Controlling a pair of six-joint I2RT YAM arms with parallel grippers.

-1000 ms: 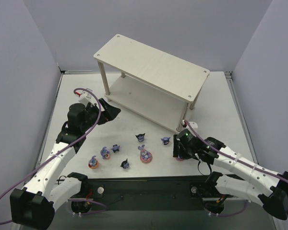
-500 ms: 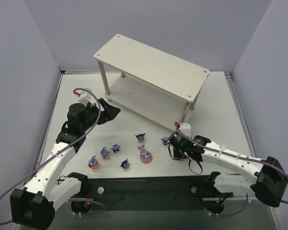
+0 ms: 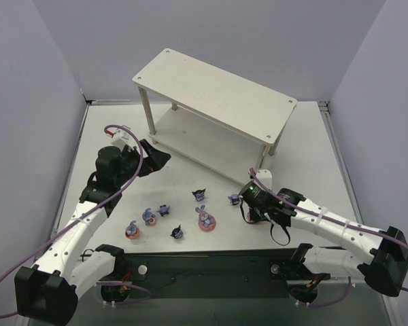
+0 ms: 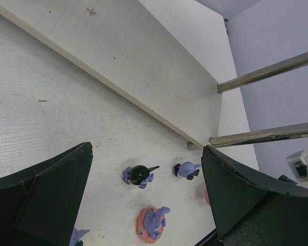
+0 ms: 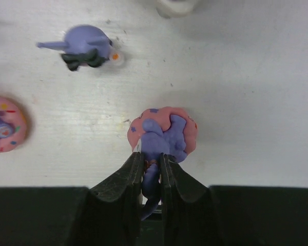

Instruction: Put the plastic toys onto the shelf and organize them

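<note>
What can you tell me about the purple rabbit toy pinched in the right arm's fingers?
The purple rabbit toy is a small, glossy, plastic-looking figure on a round pink base dotted with coloured specks. It sits low on the white table, apparently not lifted. The right gripper has its black fingers shut on the figure's purple end, probably the ears; the base is free. No other toy touches it.

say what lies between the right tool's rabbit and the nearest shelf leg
Just bare table between the rabbit and shelf leg, in the right wrist view.
</note>
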